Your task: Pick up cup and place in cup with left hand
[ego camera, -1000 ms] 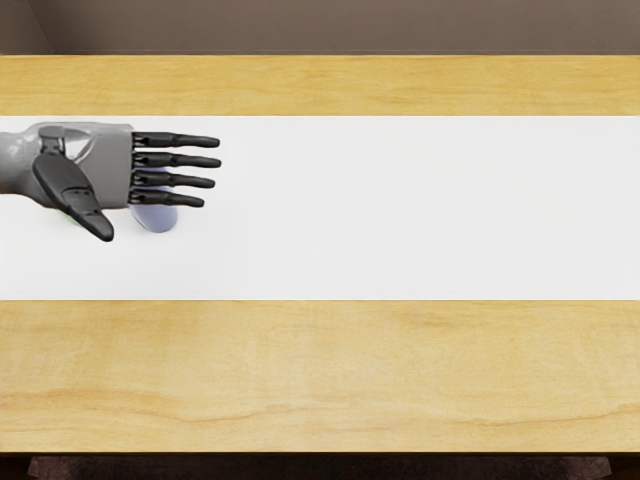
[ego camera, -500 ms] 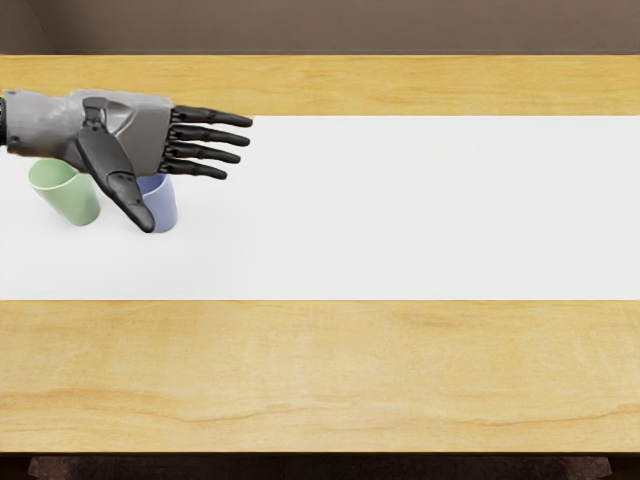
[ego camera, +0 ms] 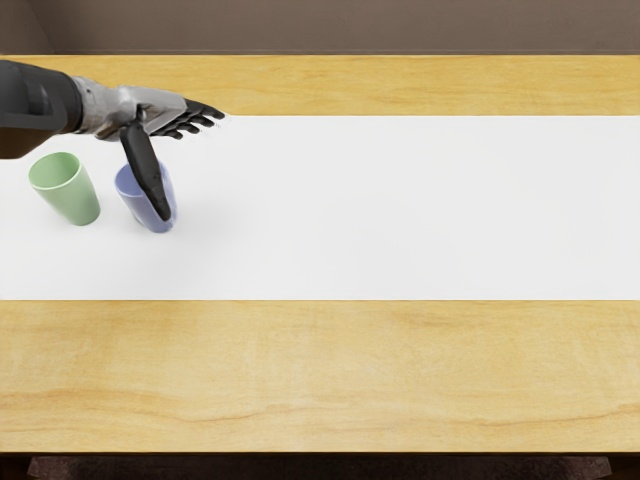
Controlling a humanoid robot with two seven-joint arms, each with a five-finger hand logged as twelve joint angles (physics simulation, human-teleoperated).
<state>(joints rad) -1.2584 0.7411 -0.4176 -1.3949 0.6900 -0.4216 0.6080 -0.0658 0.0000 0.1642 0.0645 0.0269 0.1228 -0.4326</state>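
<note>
Wooden table (ego camera: 320, 370) flanks a white strip (ego camera: 420, 210) beneath the blue cup (ego camera: 131, 190), brown backdrop (ego camera: 320, 27) behind. Left of that cup stands the green cup (ego camera: 72, 195); the left hand (ego camera: 150, 108), outstretched and empty, partly hides the blue cup.

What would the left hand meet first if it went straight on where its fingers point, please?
Probably nothing: ahead of the left hand the picture shows a free way, though depth is unclear.

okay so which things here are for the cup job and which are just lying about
For the job:
left hand, open
green cup, upright
blue cup, partly behind the thumb

Just there:
white strip
wooden table under it
</note>
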